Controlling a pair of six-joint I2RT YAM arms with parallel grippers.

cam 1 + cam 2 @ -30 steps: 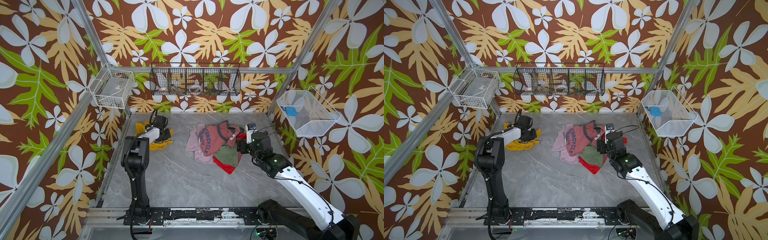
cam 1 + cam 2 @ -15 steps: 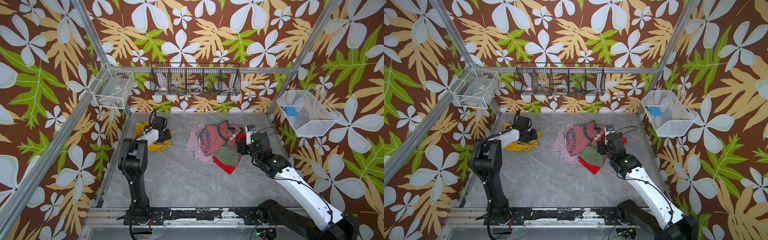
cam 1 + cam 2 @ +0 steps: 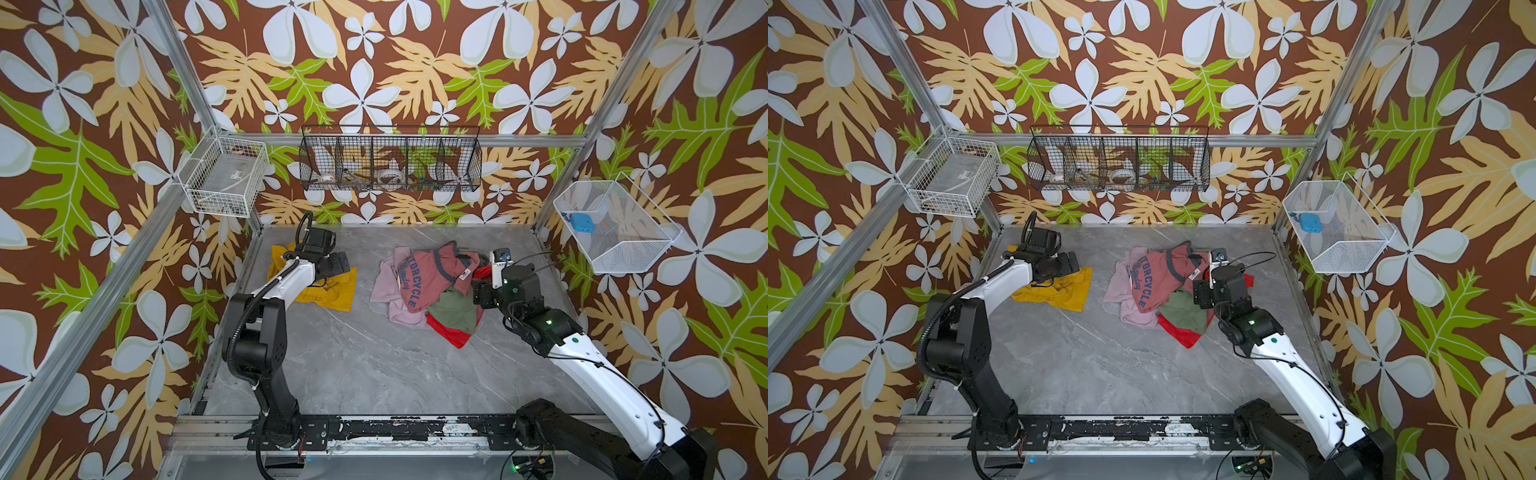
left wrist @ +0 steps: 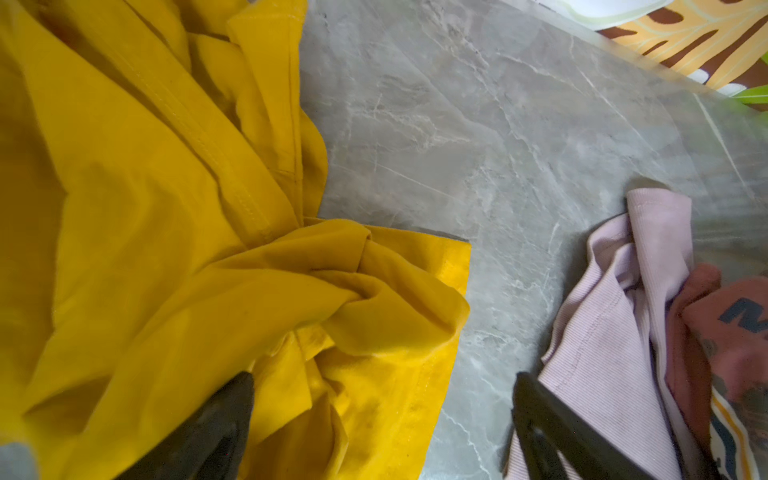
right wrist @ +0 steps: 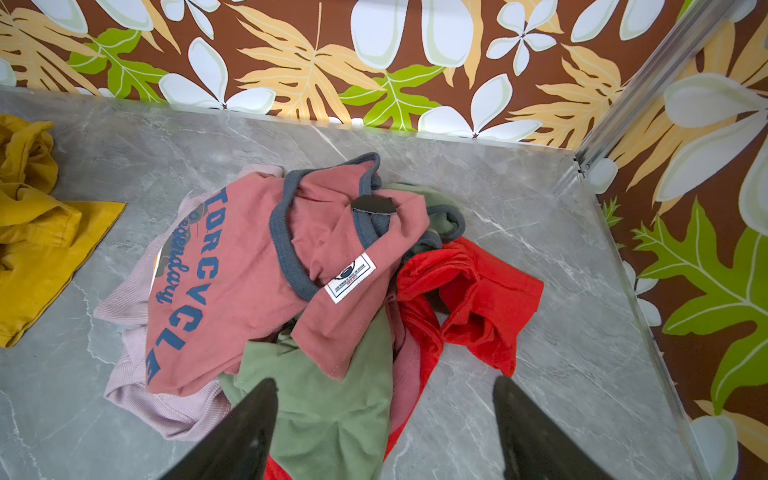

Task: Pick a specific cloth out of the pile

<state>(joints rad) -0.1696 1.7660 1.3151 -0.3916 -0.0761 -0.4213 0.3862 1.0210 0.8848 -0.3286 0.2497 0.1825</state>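
The mustard-yellow cloth (image 3: pixel 336 291) (image 3: pixel 1067 291) lies crumpled on the grey table at the back left, apart from the pile. My left gripper (image 3: pixel 338 264) (image 4: pixel 384 382) hovers over the cloth's right edge, open, and holds nothing. The pile (image 3: pixel 428 282) (image 3: pixel 1154 282) (image 5: pixel 249 270) sits mid-table: a salmon-pink lettered shirt on top, with lilac, olive green and bright red cloths under and beside it. My right gripper (image 3: pixel 478 295) (image 5: pixel 384 382) stands open at the pile's right side, above the green and red cloths, and grips nothing.
On the walls above the table hang a white wire basket (image 3: pixel 226 176) at the left, a black wire basket (image 3: pixel 390 160) at the back and a white basket (image 3: pixel 611 226) at the right with a blue object (image 3: pixel 579 222) inside. Patterned walls enclose the table.
My left gripper has gone from shut to wide open, letting go of the yellow cloth, which now rests on the table. The right arm has barely moved.
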